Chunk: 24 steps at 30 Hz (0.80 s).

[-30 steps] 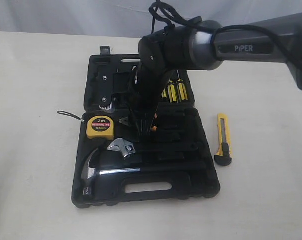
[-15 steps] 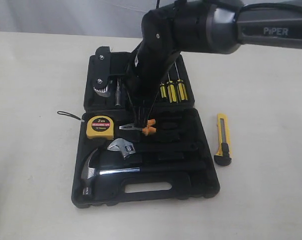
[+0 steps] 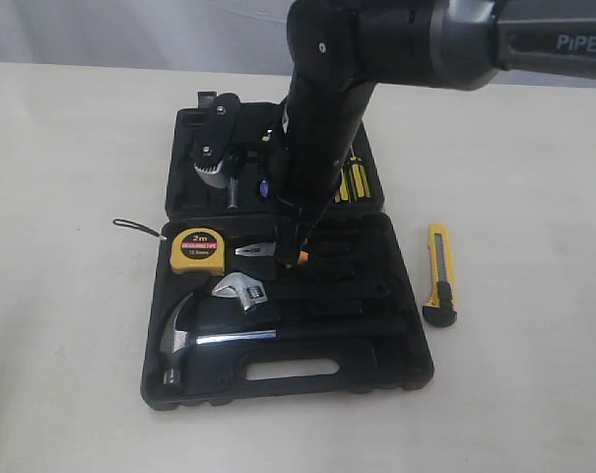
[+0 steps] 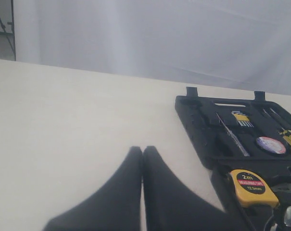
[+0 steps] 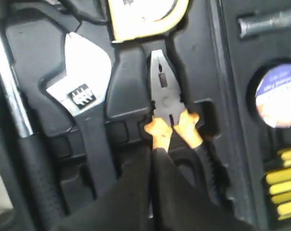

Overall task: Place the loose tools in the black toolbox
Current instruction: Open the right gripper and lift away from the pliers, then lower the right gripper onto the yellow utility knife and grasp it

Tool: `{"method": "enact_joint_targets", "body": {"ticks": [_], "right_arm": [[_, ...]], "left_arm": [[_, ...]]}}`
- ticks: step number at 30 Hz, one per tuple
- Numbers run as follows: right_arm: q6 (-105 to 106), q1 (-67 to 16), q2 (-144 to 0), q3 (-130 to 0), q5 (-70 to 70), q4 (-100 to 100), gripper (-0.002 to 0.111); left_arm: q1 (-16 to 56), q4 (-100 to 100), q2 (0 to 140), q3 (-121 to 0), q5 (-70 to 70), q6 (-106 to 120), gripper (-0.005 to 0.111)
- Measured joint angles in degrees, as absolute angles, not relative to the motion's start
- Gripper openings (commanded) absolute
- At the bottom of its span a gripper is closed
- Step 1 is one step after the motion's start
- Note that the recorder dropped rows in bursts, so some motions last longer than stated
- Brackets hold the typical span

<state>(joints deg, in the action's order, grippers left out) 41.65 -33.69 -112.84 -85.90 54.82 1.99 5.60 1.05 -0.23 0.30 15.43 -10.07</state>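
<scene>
The black toolbox point(image 3: 376, 370) lies open on the table. The orange-and-black pliers point(image 3: 258, 250) point(image 5: 163, 96) lie in a slot of it. My right gripper point(image 3: 299, 251) point(image 5: 153, 150) is shut, its tips above one orange handle with nothing between the fingers. The yellow tape measure point(image 3: 197, 249) point(image 4: 251, 185) point(image 5: 145, 14) sits in the box beside the pliers. In the lid half lies the small tape roll point(image 5: 278, 95) point(image 4: 271, 145). The yellow-black utility knife point(image 3: 440, 274) lies on the table right of the box. My left gripper point(image 4: 142, 149) is shut and empty over bare table left of the box.
The chrome hammer point(image 3: 179, 335) and adjustable wrench point(image 3: 240, 290) point(image 5: 82, 91) fill the front slots. Yellow-handled screwdrivers point(image 3: 355, 182) point(image 5: 284, 178) and hex keys point(image 4: 242, 119) sit in the lid. My right arm point(image 3: 322, 118) stands over the middle of the box.
The pliers, a second ago at my right gripper's tips, now lie in their slot. The right gripper's tips have risen above an orange handle. The arm's upper part has swung up and right.
</scene>
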Motion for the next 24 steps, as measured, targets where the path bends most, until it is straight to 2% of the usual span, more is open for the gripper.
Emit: {"method": "enact_joint_targets", "body": {"ticks": [6, 12, 18, 21, 24], "right_arm": [[20.4, -31.7, -112.7, -85.9, 55.5, -2.6, 0.000], [10.3, -27.5, -109.9, -85.9, 57.9, -2.6, 0.000], [4.4, -19.0, -104.3, -85.9, 64.3, 2.2, 0.000], [2.9, -14.6, -102.7, -83.5, 66.8, 3.6, 0.000], [1.6, -12.2, -101.4, -76.1, 63.2, 3.8, 0.000]], "left_arm": [[5.6, 1.0, -0.2, 0.3, 15.4, -10.1, 0.000], [5.6, 1.0, -0.2, 0.3, 15.4, -10.1, 0.000], [5.6, 1.0, -0.2, 0.3, 15.4, -10.1, 0.000], [5.6, 1.0, -0.2, 0.3, 15.4, -10.1, 0.000], [5.6, 1.0, -0.2, 0.3, 15.4, -10.1, 0.000]]}}
